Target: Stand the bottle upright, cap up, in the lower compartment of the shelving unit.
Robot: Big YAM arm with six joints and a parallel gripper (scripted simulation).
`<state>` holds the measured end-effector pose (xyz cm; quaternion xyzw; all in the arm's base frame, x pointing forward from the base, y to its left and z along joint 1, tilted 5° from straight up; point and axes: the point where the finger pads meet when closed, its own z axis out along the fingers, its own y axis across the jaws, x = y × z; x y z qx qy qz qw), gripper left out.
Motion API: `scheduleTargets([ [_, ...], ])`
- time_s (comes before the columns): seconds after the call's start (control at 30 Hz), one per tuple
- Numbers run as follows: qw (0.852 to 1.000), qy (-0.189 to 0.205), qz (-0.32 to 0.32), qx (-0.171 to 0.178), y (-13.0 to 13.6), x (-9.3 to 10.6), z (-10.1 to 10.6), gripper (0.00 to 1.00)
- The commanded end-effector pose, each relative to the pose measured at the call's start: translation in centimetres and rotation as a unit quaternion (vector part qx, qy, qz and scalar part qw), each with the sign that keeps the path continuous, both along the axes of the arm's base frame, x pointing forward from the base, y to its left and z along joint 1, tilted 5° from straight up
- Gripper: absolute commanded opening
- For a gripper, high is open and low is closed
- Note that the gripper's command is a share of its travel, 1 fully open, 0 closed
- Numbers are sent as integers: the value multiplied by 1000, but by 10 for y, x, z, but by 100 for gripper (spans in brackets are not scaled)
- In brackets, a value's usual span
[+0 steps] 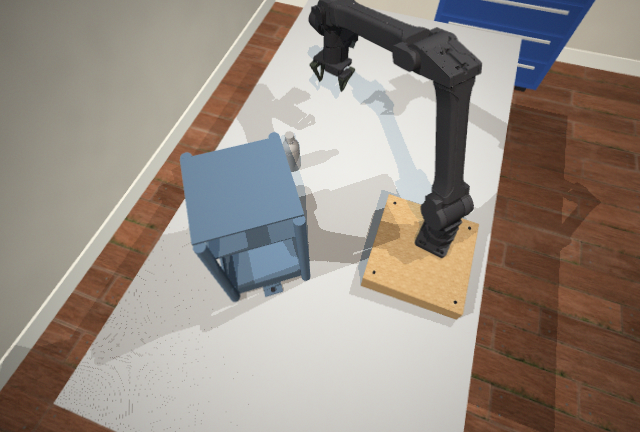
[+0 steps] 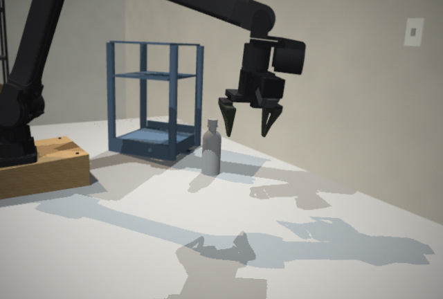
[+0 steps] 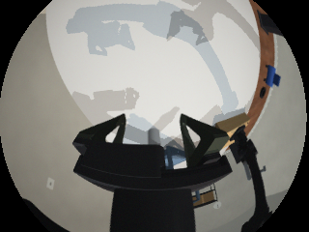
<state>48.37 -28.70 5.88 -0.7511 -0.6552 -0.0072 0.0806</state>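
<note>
Your gripper (image 1: 331, 74) hangs wide apart and empty. The bottle (image 1: 291, 150) stands upright, cap up, against the shelf's (image 1: 240, 194) far corner, at the gripper's seven o'clock from overhead.

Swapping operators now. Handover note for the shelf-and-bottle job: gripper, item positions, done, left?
Gripper: open, holding nothing, fingers pointing down, raised above the table and off to one side of the bottle.
Bottle: upright, cap up, standing on the table just outside the shelving unit, near one of its corner posts.
Lower compartment: nothing in it.
Done: nothing placed; no grasp.
Left: bring the fingers down around the bottle, grip it, carry it into the lower compartment, and set its whole base on the floor behind the front lip.
</note>
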Motion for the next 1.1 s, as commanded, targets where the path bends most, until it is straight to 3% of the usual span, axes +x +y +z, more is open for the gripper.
scheduleTargets([
  [0.0, 1000, -16, 0, -10, -6, 10, 14, 87],
  [0.63, 1000, -18, 2, -10, -4, 8, 9, 87],
  [1.07, 998, -50, 16, -23, 1, 16, 3, 87],
])
